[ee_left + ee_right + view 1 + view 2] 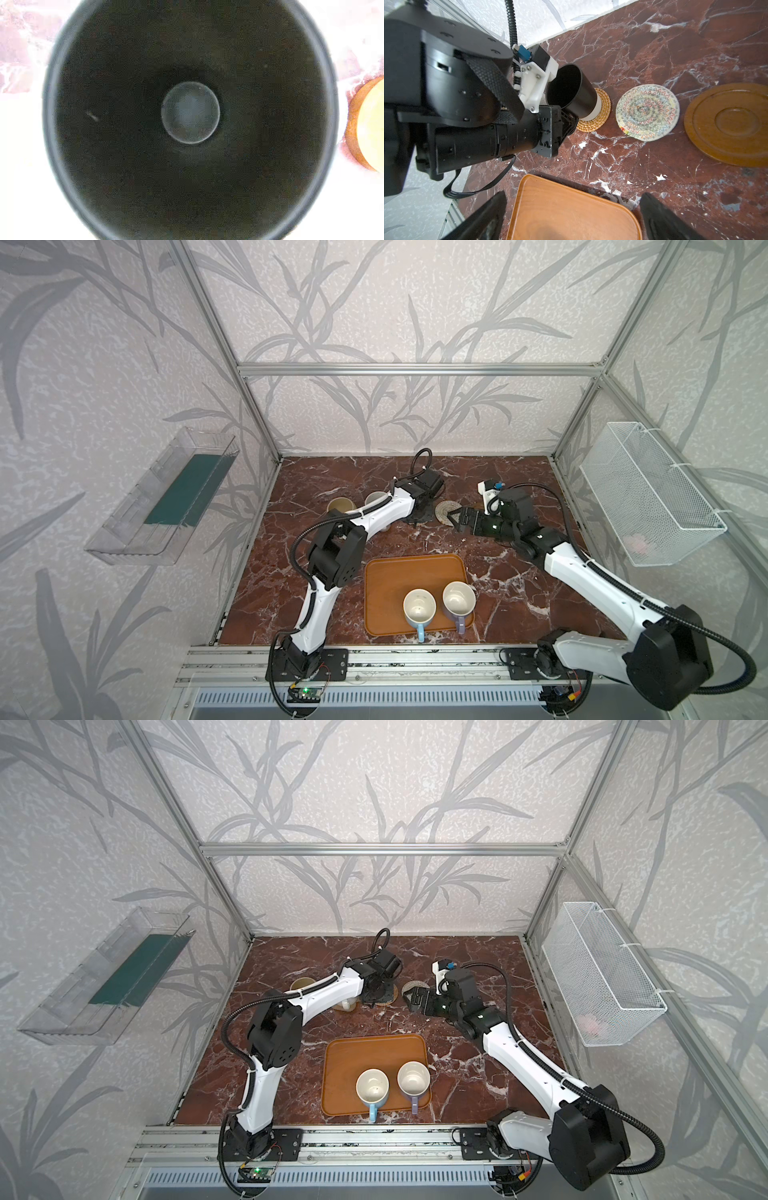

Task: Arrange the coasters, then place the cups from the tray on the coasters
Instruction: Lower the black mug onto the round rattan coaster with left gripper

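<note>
Near edge: tray (382, 593) is sitting on the table (519, 593), carrying the light blue cup (419, 608) and lavender cup (458, 600) side by side. Right tool (456, 520) is hovering wide open, holding nothing, just beside the rope coaster (648, 112). Left tool (566, 124) is gripping the black cup (575, 93), jaws almost together. That cup is standing on the rattan coaster (602, 116). Wooden disc (726, 124) is lying next in the row. Beige cup (340, 504) is standing far left.

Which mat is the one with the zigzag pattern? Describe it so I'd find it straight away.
Start at the orange-brown tray on the red marble tabletop and look beyond it, towards the back wall. There the whitish rope coaster sits between the golden rattan coaster under the black mug and the brown wooden disc. It alone has colourful zigzag stitching.
</note>
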Available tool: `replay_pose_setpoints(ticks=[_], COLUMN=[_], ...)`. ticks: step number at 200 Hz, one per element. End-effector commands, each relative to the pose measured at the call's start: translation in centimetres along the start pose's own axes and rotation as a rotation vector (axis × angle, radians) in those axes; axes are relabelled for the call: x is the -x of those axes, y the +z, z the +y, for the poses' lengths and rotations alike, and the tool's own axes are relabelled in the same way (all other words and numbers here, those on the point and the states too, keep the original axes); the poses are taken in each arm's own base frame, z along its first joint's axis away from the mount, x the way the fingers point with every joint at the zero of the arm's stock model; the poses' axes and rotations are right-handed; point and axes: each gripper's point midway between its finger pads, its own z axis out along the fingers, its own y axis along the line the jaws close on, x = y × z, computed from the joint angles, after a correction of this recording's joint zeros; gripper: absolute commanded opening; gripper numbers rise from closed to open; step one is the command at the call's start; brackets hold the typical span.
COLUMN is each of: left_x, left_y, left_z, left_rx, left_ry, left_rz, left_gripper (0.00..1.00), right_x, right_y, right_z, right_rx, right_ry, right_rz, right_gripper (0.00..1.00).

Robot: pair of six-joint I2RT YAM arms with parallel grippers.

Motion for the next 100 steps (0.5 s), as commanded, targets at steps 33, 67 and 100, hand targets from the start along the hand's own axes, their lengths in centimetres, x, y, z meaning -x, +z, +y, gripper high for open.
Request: replay_pose_setpoints(ticks=[33, 67, 100], left_x=[-0.4, -0.2, 0.2], left_y=[-1.4, -2.0, -2.9], left_z=[-0.1, -0.3, -0.8], left_rx=[-0.011, -0.025, -0.046], left_ry=[-0.007, -0.006, -0.005], left_rz=[0.011, 0.000, -0.017], left_gripper=[0.37, 0.46, 0.58], right_x=[0.0, 0.2, 0.1], right_y=[-0.3, -0.4, -0.6], right_z=[-0.1, 0.0, 0.2], right_rx=[-0.003, -0.001, 0.005], right_ry=[-0.005, -0.008, -0.022], right_rz=[-0.007, -0.007, -0.006], right_gripper=[0.99, 0.99, 0.99])
